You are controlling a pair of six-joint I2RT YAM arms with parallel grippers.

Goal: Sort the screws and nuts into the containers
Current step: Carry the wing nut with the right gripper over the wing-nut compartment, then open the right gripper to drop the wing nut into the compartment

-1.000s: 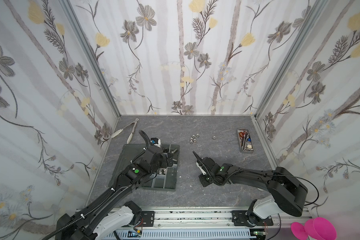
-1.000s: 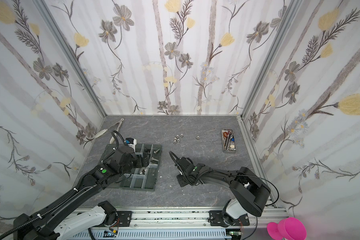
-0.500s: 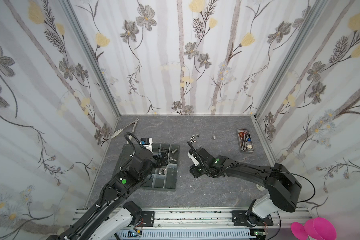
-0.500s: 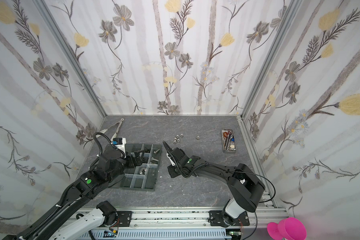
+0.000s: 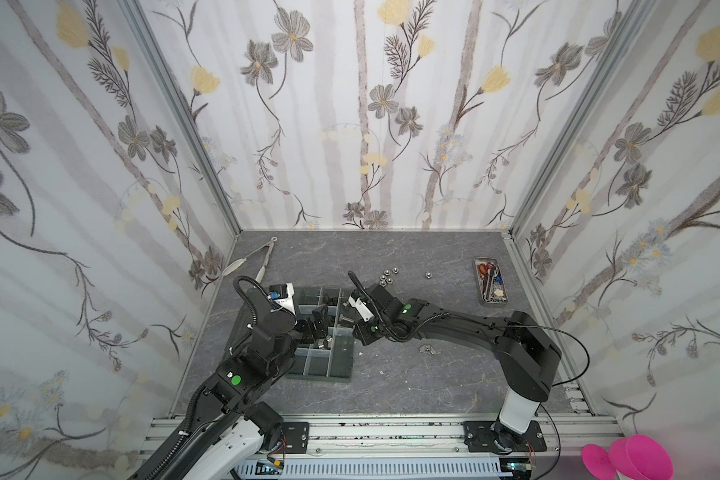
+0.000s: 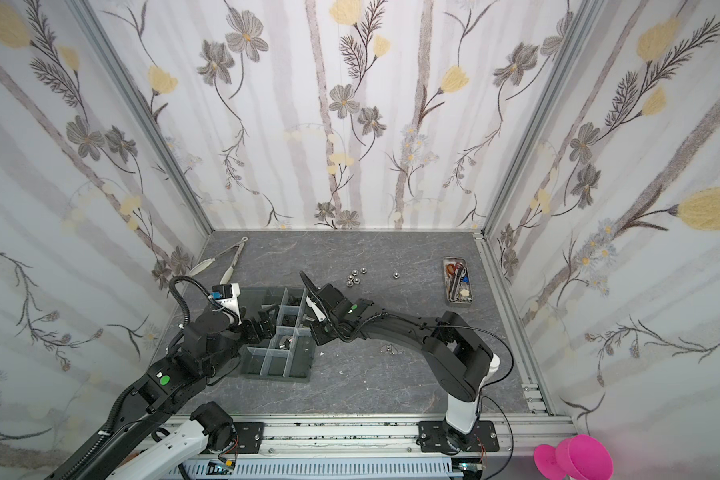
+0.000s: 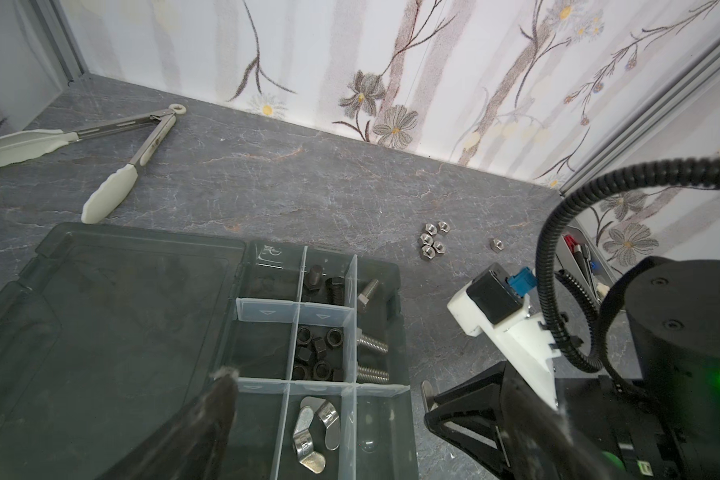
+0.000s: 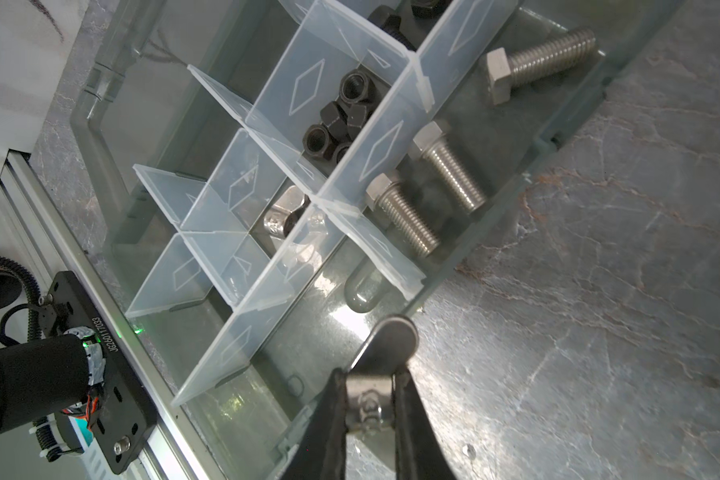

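The containers are clear-walled cells in a dark grey organiser tray. Its cells hold black nuts, black screws, silver screws and silver wing nuts. My right gripper is shut on a silver wing nut, just over the tray's right rim. My left gripper hangs open and empty over the tray's middle cells. Several silver nuts and another wing nut lie on the table.
Metal tongs lie at the back left by the wall. A narrow metal tray of mixed small tools and bits sits at the back right. The organiser's open lid lies flat on the tray's left. The two grippers are close together at the tray.
My right gripper has moved left with the wing nut, from the table to the tray's right rim. My left arm drew back a little to the left, still open.
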